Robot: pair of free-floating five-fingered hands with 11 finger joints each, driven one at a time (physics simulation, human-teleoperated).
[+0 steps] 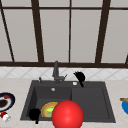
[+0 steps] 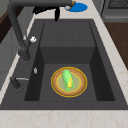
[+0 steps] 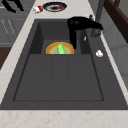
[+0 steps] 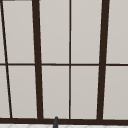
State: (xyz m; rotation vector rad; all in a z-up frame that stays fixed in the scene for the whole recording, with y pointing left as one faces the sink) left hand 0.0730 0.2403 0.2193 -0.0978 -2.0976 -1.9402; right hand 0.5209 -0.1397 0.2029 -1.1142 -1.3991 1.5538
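Note:
A yellow-rimmed plate lies in the sink's left basin with a green and yellow corn cob on it. My right hand hovers open over the sink's back rim, just right of the faucet, holding nothing. In the right side view this right hand hangs above the basin with one finger pointing down beside the plate. My left hand floats open in front of the counter, well away from the plate. A large red ball covers the sink's front edge.
A dark plate with food and a small red and white object sit on the left counter. A blue plate lies on the right counter. The sink's right half is a flat drainboard. A window stands behind.

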